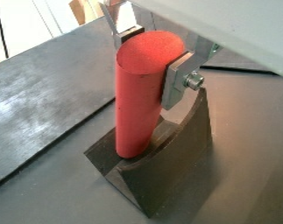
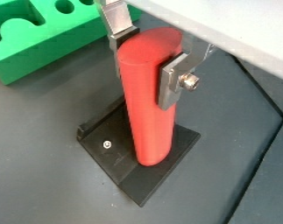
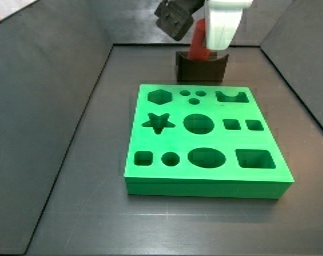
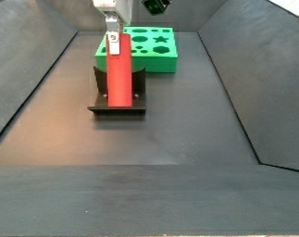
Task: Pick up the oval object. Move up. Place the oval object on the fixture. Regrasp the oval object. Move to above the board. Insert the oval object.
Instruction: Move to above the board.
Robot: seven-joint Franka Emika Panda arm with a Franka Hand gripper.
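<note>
The red-orange oval object (image 1: 137, 109) stands upright with its lower end in the dark fixture (image 1: 169, 171). My gripper (image 1: 153, 55) is shut on the peg's upper end, one silver finger (image 1: 176, 80) on each flat side. The other wrist view shows the same grip (image 2: 146, 59) on the peg (image 2: 147, 114) over the fixture's base plate (image 2: 130, 168). In a side view the peg (image 4: 116, 79) rises from the fixture (image 4: 117, 107) in front of the green board (image 4: 148, 53). In the other side view the peg (image 3: 201, 42) and fixture (image 3: 200, 69) are behind the board (image 3: 204, 150).
Dark sloping walls (image 4: 28, 83) bound the grey floor on both sides. The board's corner with cut-outs (image 2: 38, 48) lies close beside the fixture. Open floor (image 4: 152, 157) extends in front of the fixture.
</note>
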